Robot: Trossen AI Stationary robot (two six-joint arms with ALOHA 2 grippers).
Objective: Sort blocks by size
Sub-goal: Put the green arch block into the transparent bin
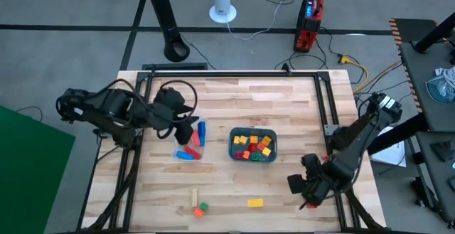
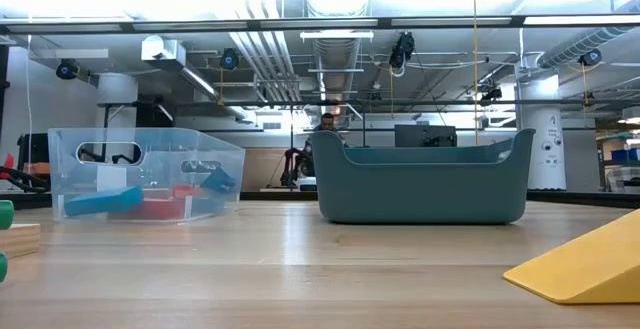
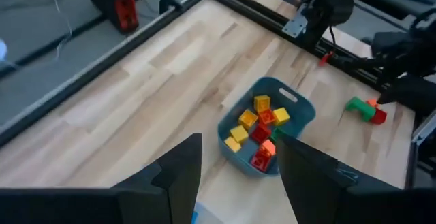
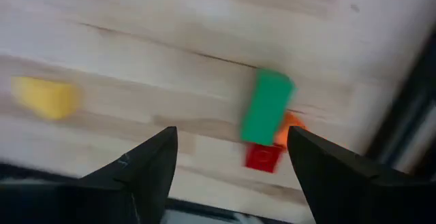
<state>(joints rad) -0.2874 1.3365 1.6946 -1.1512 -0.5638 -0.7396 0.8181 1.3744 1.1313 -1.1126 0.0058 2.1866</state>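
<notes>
Several small yellow, red and orange blocks lie in the teal tray [image 1: 252, 145] [image 3: 266, 125] at mid-table. Long blue and red blocks [image 1: 190, 149] lie in the clear container [image 2: 140, 174] to its left. My left gripper [image 1: 188, 131] [image 3: 238, 149] hangs open over that container, holding nothing. My right gripper [image 1: 298, 184] [image 4: 231, 139] is open above the table near the right front. Below and ahead of it lie a green block [image 4: 267, 107] with a red one [image 4: 262, 157] and an orange one [image 4: 291, 123] beside it. A yellow block [image 1: 255, 203] [image 4: 44, 96] rests flat farther left.
A pale wooden bar [image 1: 193, 197] and an orange and green block pair [image 1: 201, 209] lie near the front edge, left of the yellow block. A black frame [image 1: 334, 120] runs along the table's far and right sides. Bare wood [image 1: 249, 99] stretches behind the tray.
</notes>
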